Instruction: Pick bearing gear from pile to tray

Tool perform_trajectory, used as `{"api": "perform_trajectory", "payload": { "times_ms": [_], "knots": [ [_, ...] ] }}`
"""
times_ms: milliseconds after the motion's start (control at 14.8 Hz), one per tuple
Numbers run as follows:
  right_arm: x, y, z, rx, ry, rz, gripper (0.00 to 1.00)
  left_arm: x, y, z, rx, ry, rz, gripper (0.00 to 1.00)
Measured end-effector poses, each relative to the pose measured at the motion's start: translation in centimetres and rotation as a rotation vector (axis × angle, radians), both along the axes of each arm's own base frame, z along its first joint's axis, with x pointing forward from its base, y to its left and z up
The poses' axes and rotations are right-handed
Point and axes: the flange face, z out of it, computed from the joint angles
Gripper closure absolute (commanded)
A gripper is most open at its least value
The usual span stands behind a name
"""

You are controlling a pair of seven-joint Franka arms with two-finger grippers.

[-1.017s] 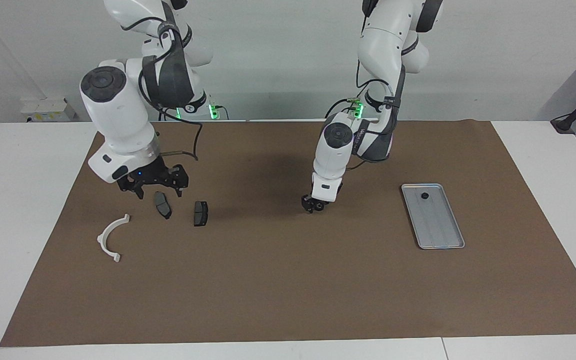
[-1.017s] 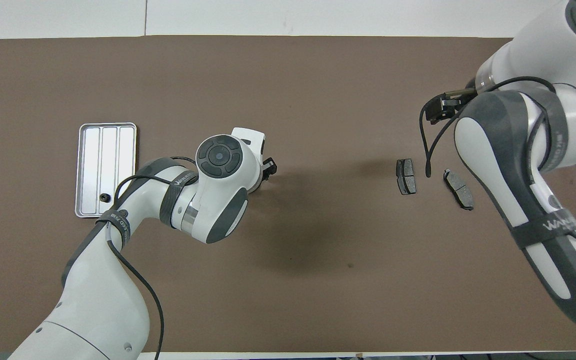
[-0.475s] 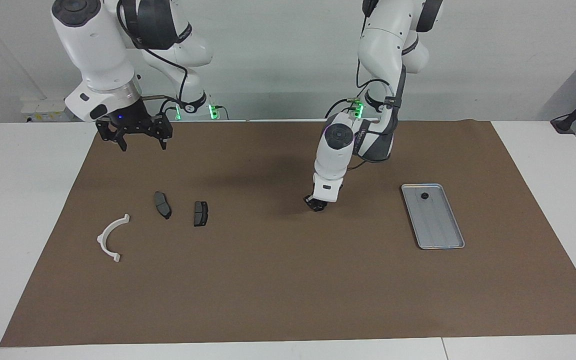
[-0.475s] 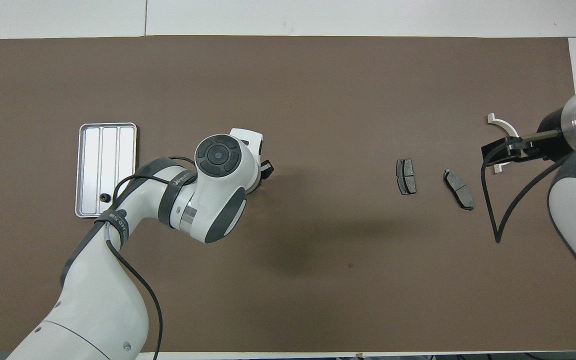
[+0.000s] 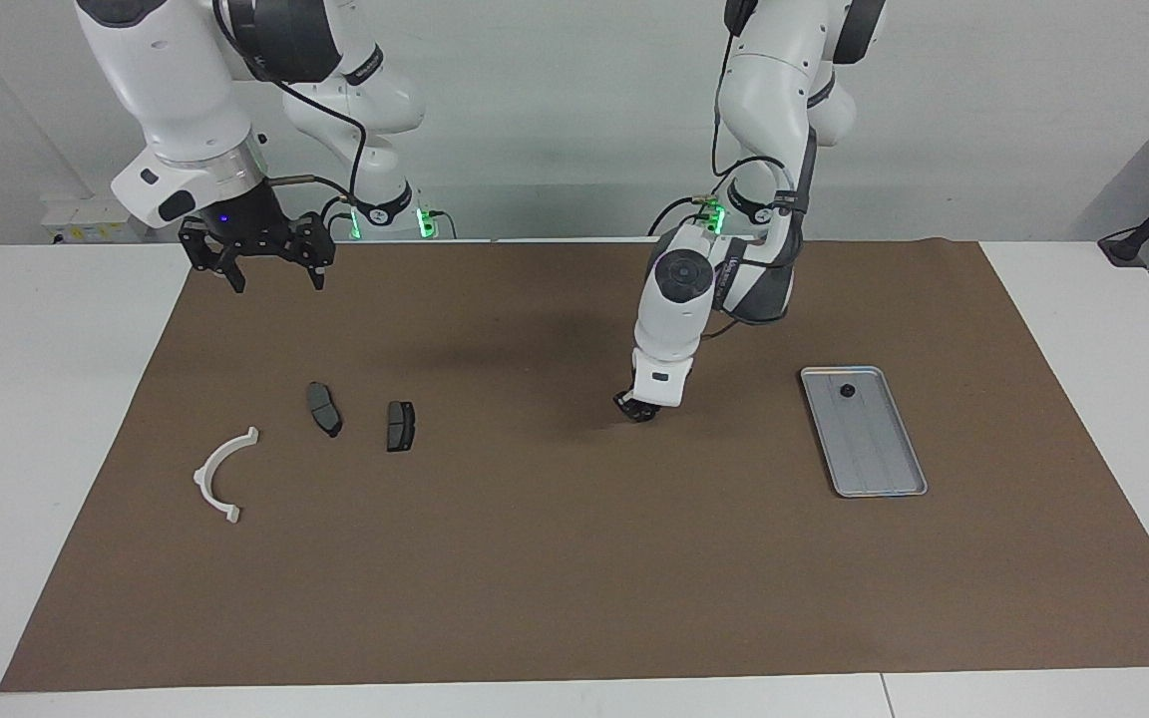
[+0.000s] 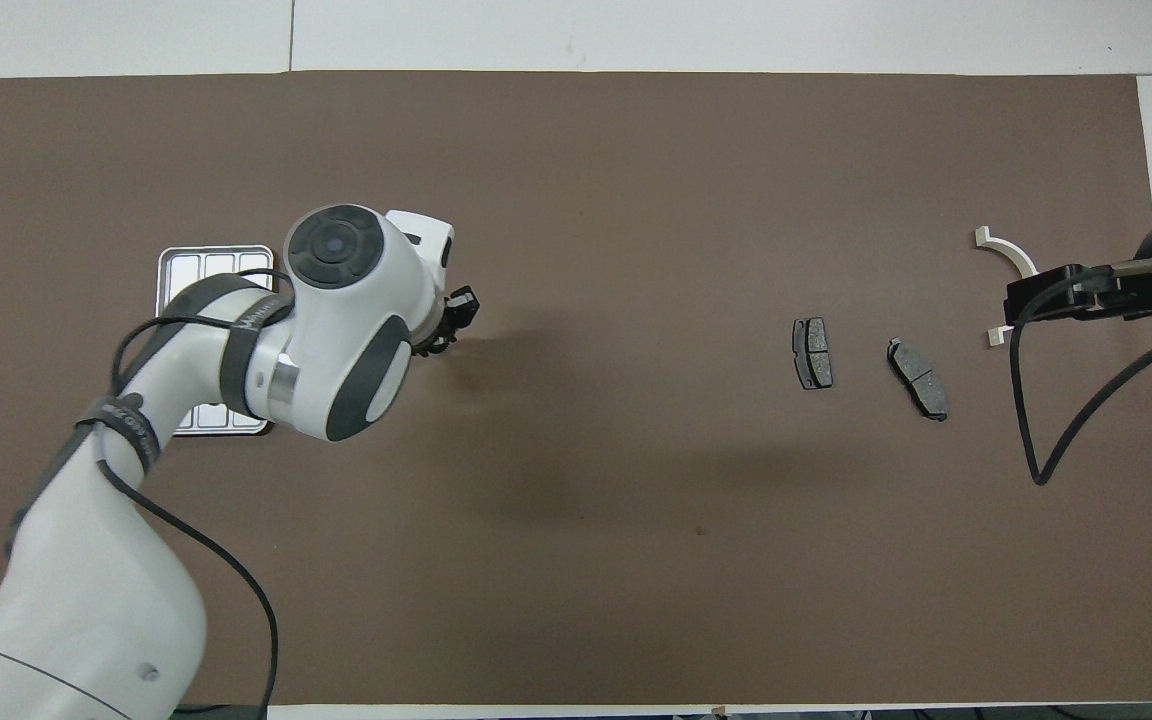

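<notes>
My left gripper (image 5: 637, 409) hangs just above the middle of the brown mat, between the pile and the tray. Its fingertips are shut on a tiny black bearing gear; in the overhead view the left gripper (image 6: 458, 308) shows past the arm's wrist. Another black bearing gear (image 5: 846, 391) lies in the silver tray (image 5: 879, 469), at the end nearer the robots. The left arm covers most of the tray (image 6: 186, 265) from above. My right gripper (image 5: 278, 284) is open and empty, raised high over the mat's end where the white bracket lies.
The pile lies toward the right arm's end: a white half-ring bracket (image 5: 200, 477) (image 6: 1011, 252) and two dark grey plates (image 5: 323, 408) (image 5: 400, 425), also seen from above (image 6: 812, 352) (image 6: 918, 377). A brown mat (image 5: 574, 578) covers the table.
My right gripper rose higher still and drew back toward the robots. My left gripper closed on the mat, then lifted and shifted a little toward the tray.
</notes>
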Motion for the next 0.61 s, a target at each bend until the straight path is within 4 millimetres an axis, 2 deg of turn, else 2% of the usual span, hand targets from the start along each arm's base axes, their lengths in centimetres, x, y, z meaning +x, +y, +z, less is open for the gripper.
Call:
{"api": "perform_trajectory", "payload": {
  "times_ms": [203,339,475,610],
  "knots": [
    [-0.8,-0.1,0.8,0.001,0.027,-0.002,0.0,3.1,11.9,1.2,-0.008,0.017,-0.089,1.0],
    [-1.5,0.0,1.1,0.002,0.058,-0.002,0.0,4.1,18.4,1.1,-0.016,0.014,-0.123,1.0],
    [-1.6,0.0,1.0,0.002,0.072,-0.002,0.0,4.4,21.7,1.2,-0.02,0.004,-0.138,1.0],
    [-1.6,0.0,0.9,0.001,0.075,-0.002,0.0,4.5,23.1,1.2,-0.022,-0.003,-0.162,1.0]
  ]
}}
